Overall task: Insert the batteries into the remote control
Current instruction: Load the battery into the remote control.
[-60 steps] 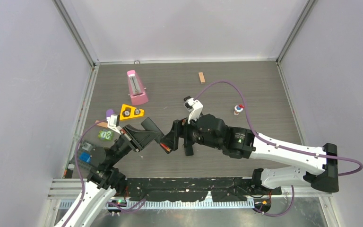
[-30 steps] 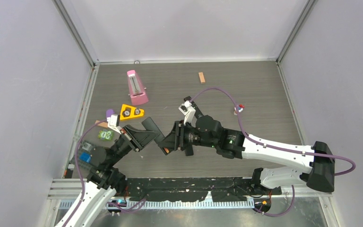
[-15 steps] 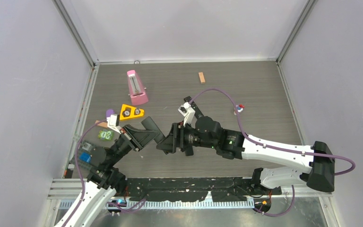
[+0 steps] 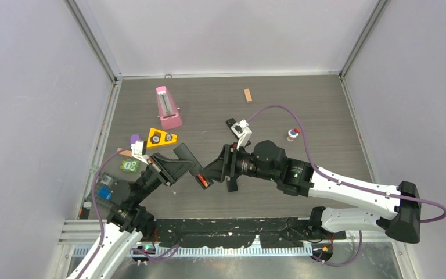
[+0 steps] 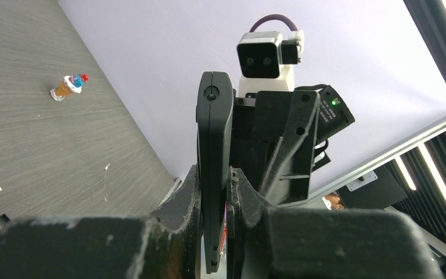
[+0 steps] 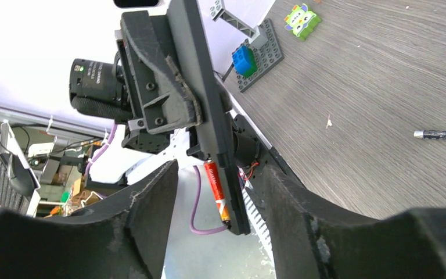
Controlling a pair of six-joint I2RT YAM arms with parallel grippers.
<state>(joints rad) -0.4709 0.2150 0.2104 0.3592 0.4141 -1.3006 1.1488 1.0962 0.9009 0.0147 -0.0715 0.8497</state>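
My left gripper [image 4: 173, 168] is shut on the remote control [image 4: 184, 158], a black bar held tilted above the table. In the left wrist view the remote control [image 5: 213, 139] stands edge-on between the fingers. A red battery [image 6: 217, 190] lies along the remote's [image 6: 200, 87] lower end. My right gripper [image 6: 219, 170] is open around that end, with its fingers [image 6: 151, 203] apart from the battery. From above, the battery [image 4: 203, 181] shows as a red sliver beside the right gripper [image 4: 213, 173]. A dark battery [image 6: 437, 135] lies loose on the table.
A pink wedge-shaped object [image 4: 167, 107], a yellow triangle [image 4: 161, 138], a wooden block [image 4: 248, 95] and a small figurine [image 4: 292, 134] sit farther back. A green toy [image 4: 129, 166] and a blue brick [image 4: 104, 192] on a grey plate lie by the left arm.
My right gripper has partly closed and drawn back a little to the right. The red battery stays on the remote's end. The left arm has not moved.
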